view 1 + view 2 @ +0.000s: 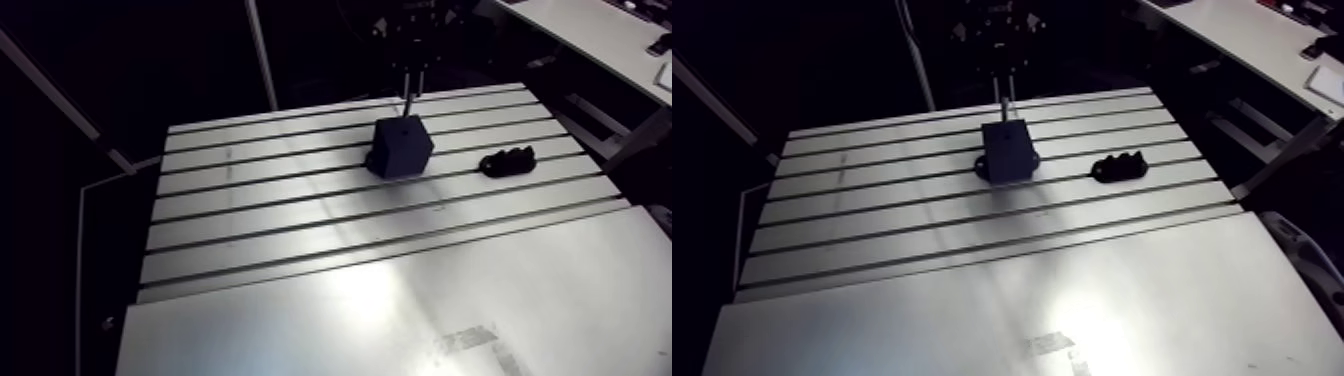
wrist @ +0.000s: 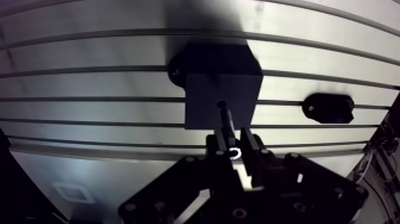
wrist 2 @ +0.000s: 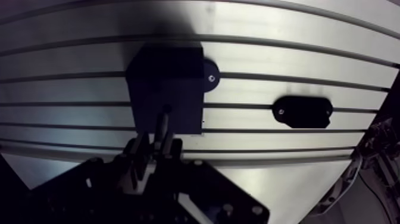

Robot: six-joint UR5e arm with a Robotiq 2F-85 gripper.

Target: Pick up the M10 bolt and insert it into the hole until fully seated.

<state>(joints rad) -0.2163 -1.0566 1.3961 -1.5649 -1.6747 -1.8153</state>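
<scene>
A dark cube-shaped block [image 1: 403, 146] stands on the slotted table [image 1: 260, 200], with a small round hole [image 2: 221, 105] in its top face. My gripper [image 2: 235, 148] hangs straight over the block, shut on the M10 bolt [image 2: 227, 122]. The bolt points down, a thin bright shaft [image 1: 1006, 104] in the arm view. Its tip is close to the hole; whether it has entered at all I cannot tell. The bolt's head is hidden between the fingers [image 2: 221, 146].
A low black holder [image 1: 508, 160] lies on the table to the right of the block, a short gap away. A round foot [image 3: 209, 74] with a screw sticks out from the block's base. A smooth plate [image 1: 400, 310] covers the table's near part.
</scene>
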